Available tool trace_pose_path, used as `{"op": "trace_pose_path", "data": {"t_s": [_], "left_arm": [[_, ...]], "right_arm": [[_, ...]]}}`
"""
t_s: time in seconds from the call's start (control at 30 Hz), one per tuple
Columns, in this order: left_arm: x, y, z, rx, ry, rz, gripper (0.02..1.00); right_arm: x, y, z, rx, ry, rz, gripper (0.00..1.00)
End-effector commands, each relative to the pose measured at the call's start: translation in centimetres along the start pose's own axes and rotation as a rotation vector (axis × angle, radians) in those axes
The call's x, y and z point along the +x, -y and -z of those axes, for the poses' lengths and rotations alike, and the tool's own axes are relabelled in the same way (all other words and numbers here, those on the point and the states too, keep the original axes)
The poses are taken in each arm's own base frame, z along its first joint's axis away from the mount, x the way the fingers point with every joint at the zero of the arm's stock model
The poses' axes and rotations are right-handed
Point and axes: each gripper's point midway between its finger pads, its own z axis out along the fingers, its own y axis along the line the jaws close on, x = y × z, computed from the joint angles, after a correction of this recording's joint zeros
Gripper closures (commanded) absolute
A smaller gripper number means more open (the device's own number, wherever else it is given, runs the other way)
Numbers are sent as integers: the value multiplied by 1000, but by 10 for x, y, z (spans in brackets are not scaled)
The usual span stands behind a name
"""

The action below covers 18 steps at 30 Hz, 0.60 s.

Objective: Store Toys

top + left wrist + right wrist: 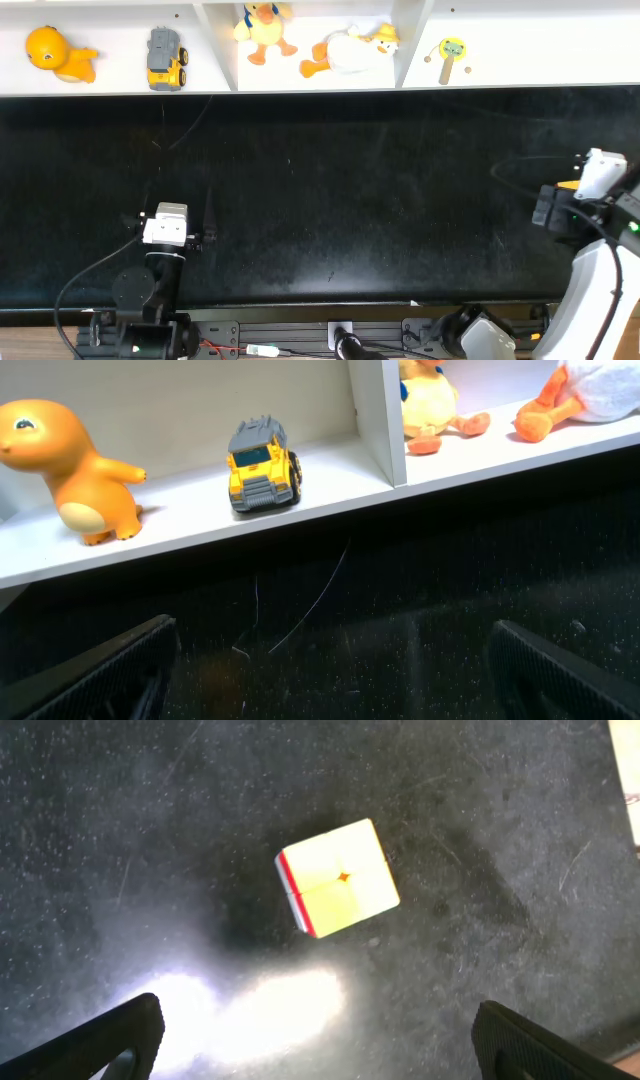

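**Q:** What occupies the left?
**A:** The left pincer (165, 226) sits at lower left, jaws spread and empty. The shelf (110, 88) runs along the top edge.

**Q:** And the right?
**A:** At the right edge, the right pincer (320, 1015), jaws spread, hovers over the yellow cube (338, 877) on the table (150, 840). It should centre, square its jaws to the cube's flat faces, then descend.

Before you lies a scuffed black tabletop (350, 200), with a yellow-and-white cube with one red edge (338, 877) on it at the right. Along the far edge runs a white compartment shelf (300, 90). Left compartment: an orange rubber animal figure (58, 53) and a yellow-and-grey toy truck (166, 58). Middle: a yellow plush duck (265, 30) and a white plush duck (350, 52) lying down. Right: a green-faced wooden rattle (452, 55).
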Motion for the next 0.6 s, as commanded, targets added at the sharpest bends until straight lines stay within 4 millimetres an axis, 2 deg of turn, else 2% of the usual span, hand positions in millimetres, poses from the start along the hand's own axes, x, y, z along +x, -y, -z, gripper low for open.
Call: {"op": "trace_pose_path", "data": {"t_s": [0.03, 0.13, 0.27, 0.43, 0.6], "left_arm": [[0, -1, 0, -6, 6, -15, 20], [0, -1, 0, -6, 6, -15, 23], [0, -1, 0, -6, 6, -15, 20], [0, -1, 0, -6, 6, -15, 20], [0, -1, 0, -6, 6, -15, 20]], "right_arm": [[-4, 7, -11, -25, -1, 12, 3], [3, 11, -19, -20, -45, 68, 5], [5, 13, -25, -66, -29, 288, 5], [-3, 23, -25, -78, 50, 328, 5], [-1, 44, -31, -44, 64, 312, 5]]}}
